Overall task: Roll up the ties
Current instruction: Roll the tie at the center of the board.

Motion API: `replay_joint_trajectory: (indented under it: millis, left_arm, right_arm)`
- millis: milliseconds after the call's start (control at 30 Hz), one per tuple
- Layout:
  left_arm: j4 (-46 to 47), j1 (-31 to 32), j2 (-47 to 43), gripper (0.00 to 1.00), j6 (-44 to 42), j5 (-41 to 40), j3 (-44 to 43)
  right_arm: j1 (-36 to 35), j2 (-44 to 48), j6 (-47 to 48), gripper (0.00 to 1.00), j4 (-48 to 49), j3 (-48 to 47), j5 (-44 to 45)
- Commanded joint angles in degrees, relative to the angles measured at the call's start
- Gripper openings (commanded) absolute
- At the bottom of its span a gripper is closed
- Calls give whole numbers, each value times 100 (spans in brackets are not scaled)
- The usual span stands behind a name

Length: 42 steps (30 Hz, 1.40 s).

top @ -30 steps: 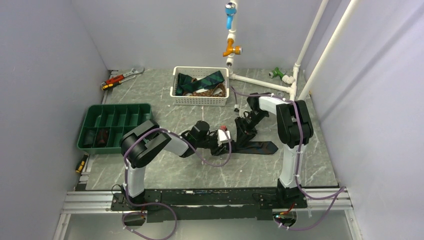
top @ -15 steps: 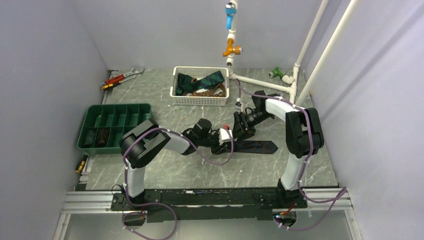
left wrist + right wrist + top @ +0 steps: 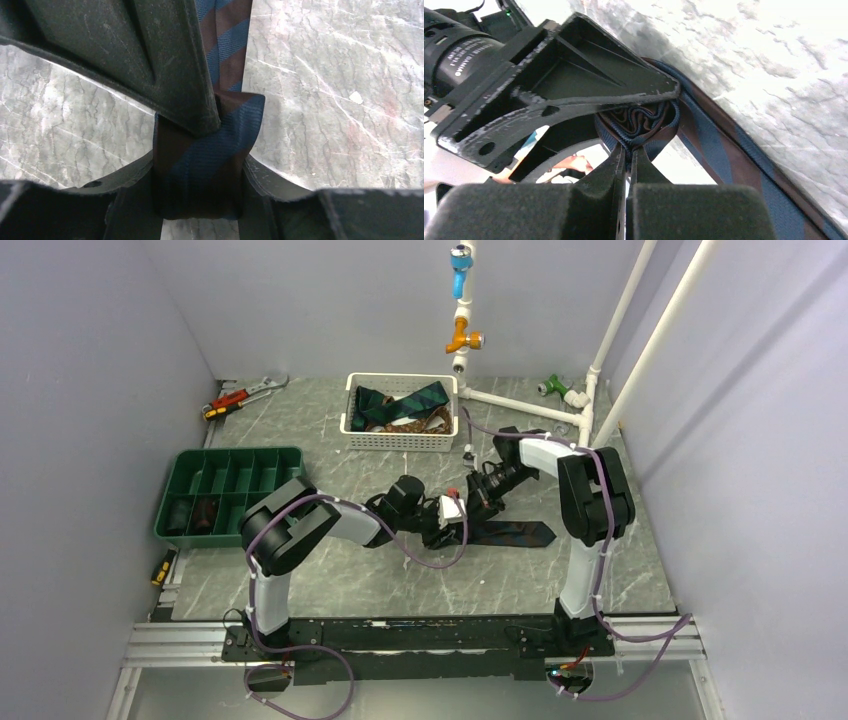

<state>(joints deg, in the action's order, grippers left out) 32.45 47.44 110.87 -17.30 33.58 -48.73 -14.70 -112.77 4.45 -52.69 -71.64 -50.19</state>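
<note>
The left jaws are partly open around the rolled end of the striped tie (image 3: 205, 165) in the middle of the surface (image 3: 330, 455) — its flat tail runs rightward, nearer the right arm — while the right jaws, pressed together, touch the coil's open side.

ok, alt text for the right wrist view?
Close-up of a striped tie rolled into a small coil. The coil sits between the left gripper's jaws, and the right gripper's jaws are shut on its near edge. The unrolled tail runs to the lower right across the marble table.
</note>
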Motion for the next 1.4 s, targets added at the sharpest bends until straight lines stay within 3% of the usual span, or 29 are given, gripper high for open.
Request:
replay_joint_trajectory:
  millis: [0, 100, 267, 467, 633, 800, 1000, 1100, 1267, 1367]
  left_arm:
    - [-863, -77, 216, 53, -240, 85, 217]
    - [-840, -93, 285, 60, -292, 56, 24]
    - [-121, -161, 280, 82, -159, 445, -95]
    - [617, -152, 435, 90, 211, 818, -252]
    - [1083, -60, 805, 93, 1043, 800, -701]
    - [1019, 189, 1067, 83, 1392, 546, -1063]
    - [281, 274, 893, 37, 219, -31, -571]
    - [-85, 278, 639, 27, -410, -309, -183]
    - [-726, 338, 530, 29, -1000, -617, -89]
    - [-967, 370, 543, 32, -1092, -752, -152]
  right_arm:
    - [225, -306, 301, 0, 114, -182, 1119]
    - [308, -347, 410, 0, 76, -117, 1390]
    - [311, -270, 447, 0, 311, -28, 2138]
    - [200, -161, 552, 0, 504, 0, 2965]
    - [52, 66, 582, 0, 653, 268, 3214]
    - [7, 218, 481, 0, 781, 477, 3178]
    - [99, 416, 465, 0, 667, 310, 2569]
    - [354, 467, 509, 20, 232, -54, 2000]
    - [661, 754, 511, 46, -475, -198, 664]
    - [628, 895, 188, 57, -367, 71, -69]
